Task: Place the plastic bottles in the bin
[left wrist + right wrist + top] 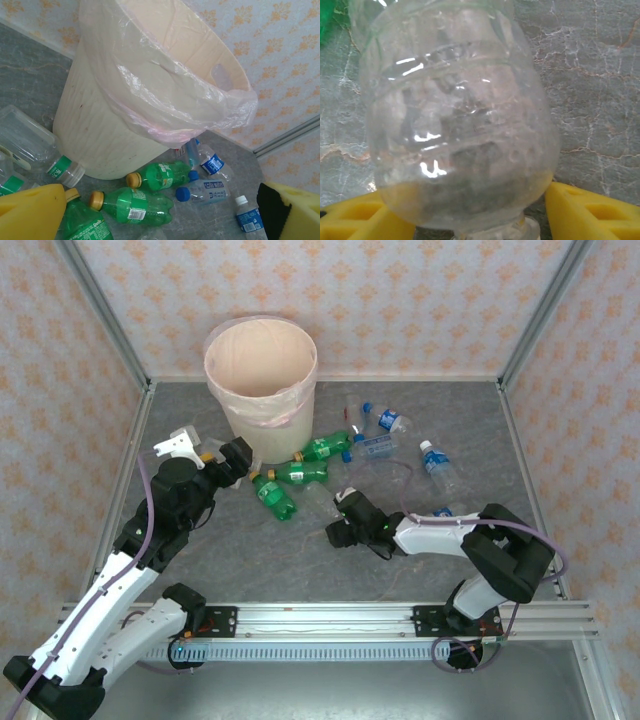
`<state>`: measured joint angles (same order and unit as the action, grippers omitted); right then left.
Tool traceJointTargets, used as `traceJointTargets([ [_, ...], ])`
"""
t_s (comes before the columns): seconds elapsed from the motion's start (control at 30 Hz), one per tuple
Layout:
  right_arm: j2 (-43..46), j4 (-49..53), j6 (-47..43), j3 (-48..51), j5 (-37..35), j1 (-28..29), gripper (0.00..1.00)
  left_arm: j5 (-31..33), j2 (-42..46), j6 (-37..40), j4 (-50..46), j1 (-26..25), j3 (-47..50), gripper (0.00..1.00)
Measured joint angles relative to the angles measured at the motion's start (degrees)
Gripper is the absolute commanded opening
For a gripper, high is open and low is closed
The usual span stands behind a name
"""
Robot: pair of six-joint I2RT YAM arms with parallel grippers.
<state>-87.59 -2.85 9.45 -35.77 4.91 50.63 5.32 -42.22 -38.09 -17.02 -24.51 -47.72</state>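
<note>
The cream bin (261, 368) with its pink liner stands at the back of the table and looms close in the left wrist view (105, 125). Three green bottles (300, 472) lie just in front of it, yellow caps toward my left gripper (236, 458); they also lie on the table under that gripper (132, 205). My left gripper (160, 222) hangs open above them, holding nothing. Clear blue-labelled bottles (385, 421) lie to the right (207, 190). My right gripper (346, 516) sits low on the table, its yellow fingers (592, 210) closing on both sides of a clear bottle (460, 130).
Another clear bottle with a green label (35, 142) lies left of the bin's base. A white-capped bottle (435, 461) lies further right. Aluminium posts (105, 320) and patterned walls close in the grey table (250, 550).
</note>
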Motion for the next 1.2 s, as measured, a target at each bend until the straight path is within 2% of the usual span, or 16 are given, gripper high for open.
traceJointTargets([
  [0.13,0.7,0.0,0.5,0.7,-0.3,0.3,0.38,0.0,0.0,-0.1,0.0,0.0,0.0,0.99],
  [0.33,2.5,0.6,0.8,1.0,-0.2,1.1,0.24,-0.5,0.0,-1.0,0.0,0.0,0.0,0.99],
  [0.63,12.3,1.2,1.7,3.0,-4.5,4.0,0.23,-8.1,0.9,-7.0,4.5,0.0,3.3,0.99],
  [0.9,22.8,0.8,1.9,4.3,-12.2,7.8,0.22,-17.0,0.0,-14.2,14.6,0.0,9.3,0.99],
  [1.2,28.0,-0.1,1.4,3.8,-14.4,7.9,0.22,-24.6,-3.7,-20.3,26.7,-1.3,15.0,0.99],
])
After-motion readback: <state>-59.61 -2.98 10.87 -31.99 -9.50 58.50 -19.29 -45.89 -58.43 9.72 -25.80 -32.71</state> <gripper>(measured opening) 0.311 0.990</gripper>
